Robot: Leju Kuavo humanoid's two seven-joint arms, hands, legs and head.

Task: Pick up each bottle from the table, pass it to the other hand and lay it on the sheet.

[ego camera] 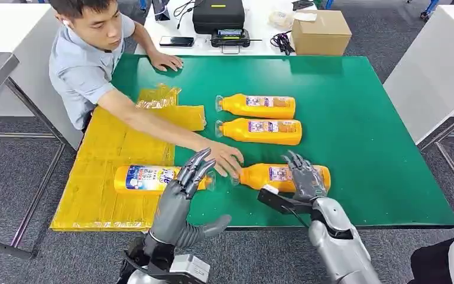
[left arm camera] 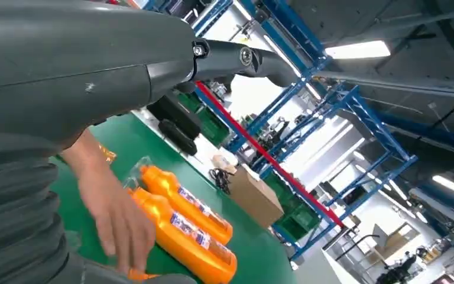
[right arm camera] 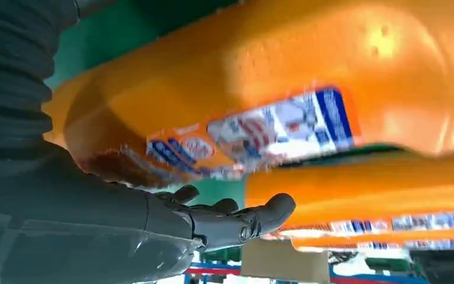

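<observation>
My right hand (ego camera: 305, 177) rests over the near orange bottle (ego camera: 275, 176) on the green counter (ego camera: 366, 148), fingers draped across its body but not visibly wrapped around it; I'd call it open. My left hand (ego camera: 190, 175) is open, fingers spread, holding nothing, just beside a person's hand (ego camera: 227, 158) reaching to that bottle's clear cap end. Two more bottles (ego camera: 259, 106) lie farther back, and one bottle (ego camera: 148, 178) already lies on the yellow sheet (ego camera: 103, 189) at left. I judge these to be smooth, stiff plastic, full and fairly heavy, prone to rolling; I'd grip mid-body over the label. The labels are blue and white, but I can't read the writing.
</observation>
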